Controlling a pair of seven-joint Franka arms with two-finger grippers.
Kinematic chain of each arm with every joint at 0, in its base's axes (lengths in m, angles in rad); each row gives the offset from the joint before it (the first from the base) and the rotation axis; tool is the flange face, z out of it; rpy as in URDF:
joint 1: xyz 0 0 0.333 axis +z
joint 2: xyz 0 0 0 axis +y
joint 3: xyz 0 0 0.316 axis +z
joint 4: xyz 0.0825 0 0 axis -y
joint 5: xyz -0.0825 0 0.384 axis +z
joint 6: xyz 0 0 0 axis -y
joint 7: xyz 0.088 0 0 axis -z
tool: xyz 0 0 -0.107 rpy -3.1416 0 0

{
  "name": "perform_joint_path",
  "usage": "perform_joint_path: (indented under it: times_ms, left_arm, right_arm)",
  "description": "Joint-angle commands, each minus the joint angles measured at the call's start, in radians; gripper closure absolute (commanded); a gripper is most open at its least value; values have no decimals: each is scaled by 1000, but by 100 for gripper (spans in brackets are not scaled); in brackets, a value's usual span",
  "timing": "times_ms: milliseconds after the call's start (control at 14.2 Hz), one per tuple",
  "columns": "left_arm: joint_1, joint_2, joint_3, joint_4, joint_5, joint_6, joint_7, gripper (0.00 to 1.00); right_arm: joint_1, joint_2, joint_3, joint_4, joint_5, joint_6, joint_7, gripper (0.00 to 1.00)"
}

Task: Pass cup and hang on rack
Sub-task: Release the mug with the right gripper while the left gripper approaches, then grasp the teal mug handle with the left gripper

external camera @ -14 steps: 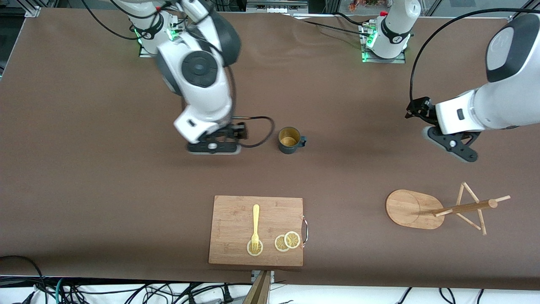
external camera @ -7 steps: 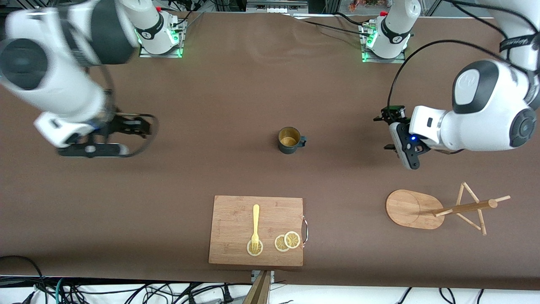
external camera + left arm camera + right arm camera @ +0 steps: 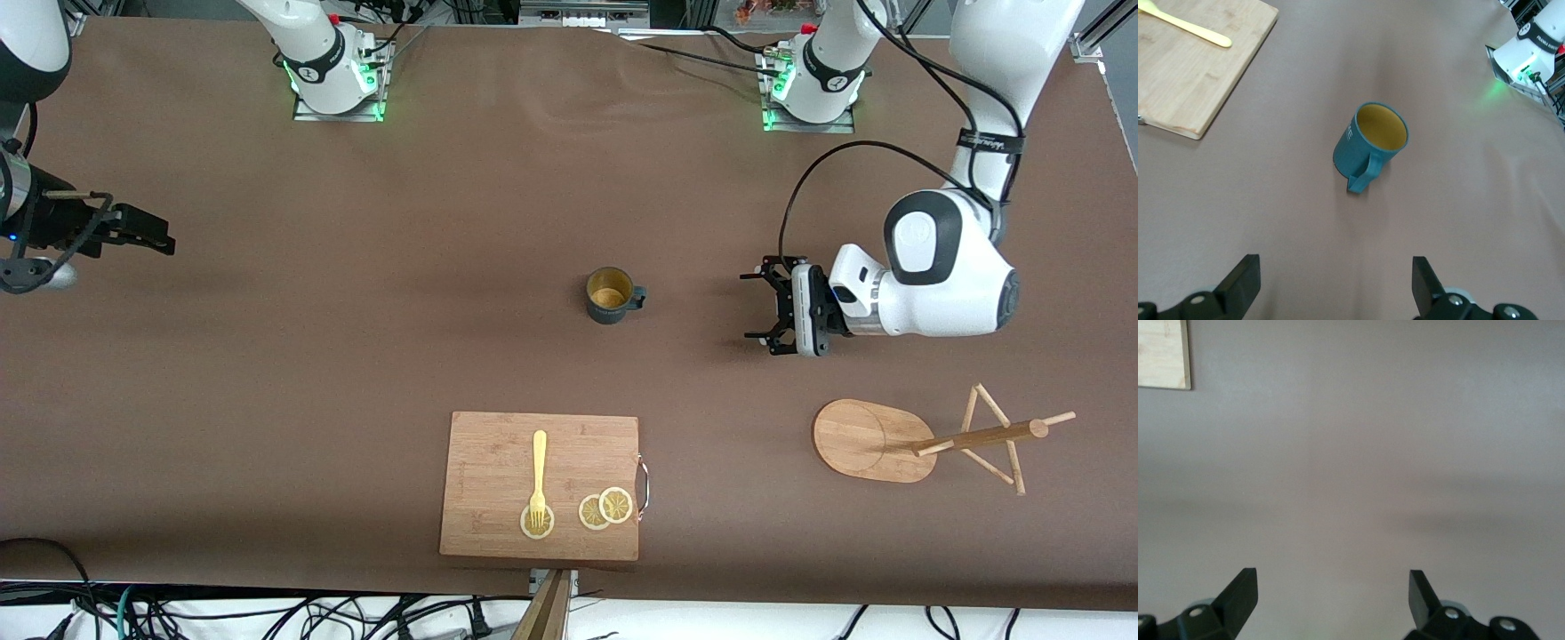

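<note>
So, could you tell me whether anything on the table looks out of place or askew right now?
Nothing stands out: the dark teal mug stands upright and the light wooden mug tree looks upright. The open left gripper faces the mug; the open right gripper waits.

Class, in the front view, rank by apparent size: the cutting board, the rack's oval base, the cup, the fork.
1. cutting board
2. rack base
3. fork and cup: unsure, one long and thin, one compact.

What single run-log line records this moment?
cup upright on table, free | left gripper open, facing cup | right gripper open, waiting | rack empty
</note>
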Motion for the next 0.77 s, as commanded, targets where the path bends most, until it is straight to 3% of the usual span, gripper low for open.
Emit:
perform_joint_path:
  times_ms: [0,281,493,704]
  left_arm:
    - [-7,-8,-1,-57,-82,41,142,0]
    - [-36,52,-1,-142,-336,102,440,0]
    - [-44,110,-1,-176,-481,115,627,0]
    - [-69,168,-1,-197,-648,115,837,0]
  right_arm:
    - [-40,-128,28,-192,9,123,-6,0]
    - [-51,-151,5,-149,-19,81,-8,0]
    - [-45,-97,-5,-54,-19,-73,-6,0]
    - [-45,-96,-5,-52,-19,-65,-8,0]
